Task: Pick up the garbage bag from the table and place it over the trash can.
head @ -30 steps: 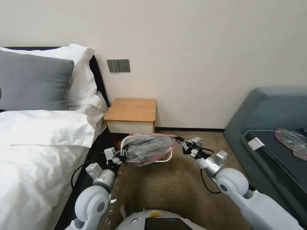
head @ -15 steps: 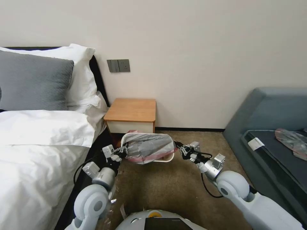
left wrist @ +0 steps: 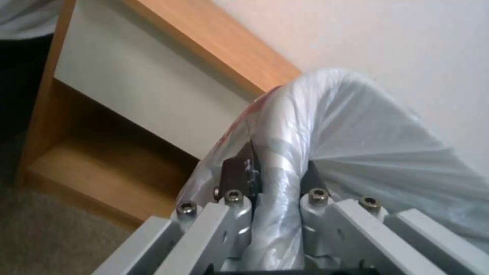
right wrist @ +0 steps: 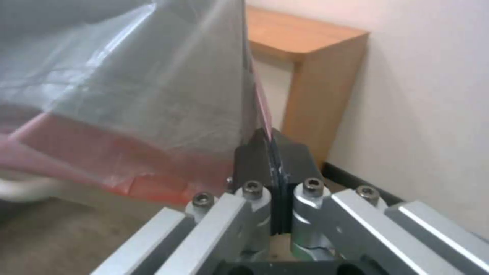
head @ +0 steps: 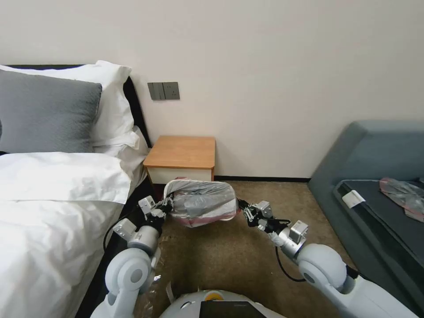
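Observation:
The garbage bag (head: 201, 202), grey and wrinkly with a pink rim, is stretched wide between my two grippers, low over the carpet in front of the table (head: 183, 152). My left gripper (head: 167, 204) is shut on its left end and my right gripper (head: 241, 207) is shut on its right end. In the left wrist view the gripper (left wrist: 277, 179) grips the trash can's rim through the bag (left wrist: 357, 133). In the right wrist view the gripper (right wrist: 272, 152) clamps the pink rim of the bag (right wrist: 127, 76). A sliver of the trash can's white rim (right wrist: 20, 189) shows beneath the bag.
A bed (head: 48, 203) with white sheets and pillows lies close on the left. A grey sofa (head: 380, 176) stands at the right with another plastic bag (head: 404, 192) on it. Brown carpet (head: 229, 260) lies between them, and the wall is just behind the table.
Both grippers have carried the stretched bag a little left and toward the nightstand. Less of the bin's white rim shows under it now.

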Robot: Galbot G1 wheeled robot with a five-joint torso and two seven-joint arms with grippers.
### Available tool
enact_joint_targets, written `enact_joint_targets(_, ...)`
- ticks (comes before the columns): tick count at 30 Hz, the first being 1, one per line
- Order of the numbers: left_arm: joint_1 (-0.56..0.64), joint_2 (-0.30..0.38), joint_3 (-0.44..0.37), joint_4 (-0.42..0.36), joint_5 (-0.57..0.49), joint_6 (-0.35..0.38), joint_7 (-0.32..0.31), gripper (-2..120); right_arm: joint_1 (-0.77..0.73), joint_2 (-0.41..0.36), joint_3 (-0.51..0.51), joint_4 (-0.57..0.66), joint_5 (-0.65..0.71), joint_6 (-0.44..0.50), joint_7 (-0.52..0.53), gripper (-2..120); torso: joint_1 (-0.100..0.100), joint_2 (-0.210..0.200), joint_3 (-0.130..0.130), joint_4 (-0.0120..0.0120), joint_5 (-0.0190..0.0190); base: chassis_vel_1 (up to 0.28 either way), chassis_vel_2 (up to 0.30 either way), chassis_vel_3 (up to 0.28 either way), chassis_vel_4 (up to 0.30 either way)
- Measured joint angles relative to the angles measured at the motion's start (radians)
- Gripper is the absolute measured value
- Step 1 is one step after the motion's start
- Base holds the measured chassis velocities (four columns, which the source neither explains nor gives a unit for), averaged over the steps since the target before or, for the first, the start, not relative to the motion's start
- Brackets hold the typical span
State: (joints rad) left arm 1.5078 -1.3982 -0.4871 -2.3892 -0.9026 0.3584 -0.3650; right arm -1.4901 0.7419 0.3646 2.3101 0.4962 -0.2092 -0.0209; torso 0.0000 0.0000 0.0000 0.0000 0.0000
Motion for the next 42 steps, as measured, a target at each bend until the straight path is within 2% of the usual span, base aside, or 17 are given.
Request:
enact_joint_targets(3,-0.003,-0.008,0.000,0.003,-0.010,0.002,-0.009,4,-0.002,0.004,-0.007,0.001,-0.077,-0.010,0.016,0,0.000,0.000,0.000,-0.0001,0.0000,0.000,0.000,0.000,0.000)
enact_joint_targets(5,-0.006,-0.017,0.002,0.007,-0.017,0.003,-0.018,4,-0.003,0.016,-0.019,0.008,-0.183,-0.012,0.028,0,0.000,0.000,0.000,0.0000,0.0000,0.000,0.000,0.000,0.000)
enact_joint_targets(9,-0.016,-0.029,0.004,0.008,-0.025,0.005,-0.027,4,-0.007,0.023,-0.032,0.012,-0.276,-0.006,0.022,0,0.000,0.000,0.000,0.0000,0.0000,0.000,0.000,0.000,0.000)
enact_joint_targets(12,-0.028,-0.037,0.004,0.004,-0.030,0.008,-0.031,4,-0.009,0.019,-0.031,0.010,-0.290,-0.005,-0.003,0,0.000,0.000,0.000,0.0000,0.0002,0.000,0.000,0.000,0.000)
enact_joint_targets(17,-0.048,-0.046,0.002,0.005,-0.030,0.012,-0.037,5,-0.008,0.005,-0.024,0.022,-0.238,-0.030,-0.041,0,0.000,0.000,0.000,0.0000,0.0000,0.000,0.000,0.000,0.000)
enact_joint_targets(23,-0.074,0.012,0.001,0.025,-0.035,0.015,-0.037,5,0.017,0.003,-0.026,-0.015,-0.234,-0.027,-0.062,0,0.000,0.000,0.000,0.0000,0.0000,0.000,0.000,0.000,0.000)
enact_joint_targets(28,-0.100,0.034,-0.001,0.049,-0.039,0.013,-0.039,5,0.022,0.012,-0.031,-0.035,-0.217,-0.029,-0.038,0,0.000,0.000,0.000,0.0000,-0.0003,0.000,0.000,0.000,0.000)
enact_joint_targets(31,-0.110,0.043,0.011,0.066,-0.049,0.021,-0.037,2,0.032,0.030,-0.029,-0.071,-0.286,0.024,-0.009,0,0.000,0.000,0.000,-0.0005,0.0000,0.000,0.000,0.000,0.000)
enact_joint_targets(34,-0.110,0.042,0.013,0.077,-0.047,0.025,-0.040,2,0.026,0.033,-0.027,-0.078,-0.294,0.032,-0.008,0,0.000,0.000,0.000,0.0002,0.0002,0.000,0.000,0.000,0.000)
enact_joint_targets(39,-0.109,0.036,0.018,0.080,-0.048,0.026,-0.040,2,0.026,0.036,-0.028,-0.083,-0.293,0.035,-0.006,0,0.000,0.000,0.000,0.0000,0.0003,0.000,0.000,0.000,0.000)
enact_joint_targets(41,-0.107,0.038,0.018,0.080,-0.048,0.027,-0.040,2,0.026,0.036,-0.027,-0.079,-0.285,0.032,-0.003,2,0.000,0.000,0.000,-0.0001,-0.0001,0.000,0.000,0.000,0.000)
enact_joint_targets(42,-0.104,0.040,0.017,0.081,-0.048,0.027,-0.040,2,0.022,0.036,-0.023,-0.067,-0.267,0.029,0.002,7,0.000,0.000,0.000,0.0002,0.0001,0.000,0.000,0.000,0.000)
